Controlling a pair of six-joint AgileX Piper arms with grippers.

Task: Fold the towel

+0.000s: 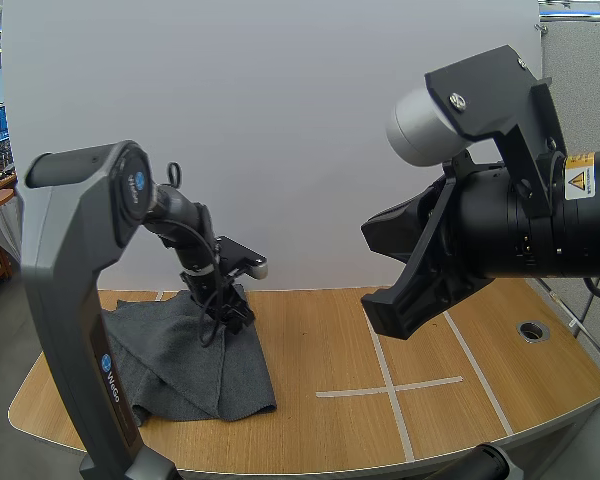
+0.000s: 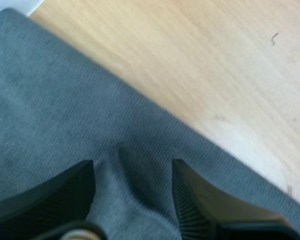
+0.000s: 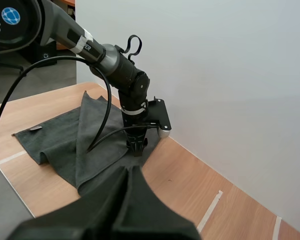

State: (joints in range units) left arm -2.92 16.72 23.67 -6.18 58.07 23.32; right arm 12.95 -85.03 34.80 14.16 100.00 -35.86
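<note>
A dark grey towel lies rumpled and partly folded over itself on the left part of the wooden table. My left gripper points down onto the towel's far right edge. Seen from the left wrist, that gripper is open, its fingers set apart on the towel, and a low ridge of cloth rises between them. The right arm is held high over the table's right half. My right gripper is shut into one dark wedge, aimed at the towel and the left gripper.
White tape lines form a cross on the table's right half. A round cable hole sits near the right edge. A white wall stands directly behind the table. The towel's edge runs along bare wood.
</note>
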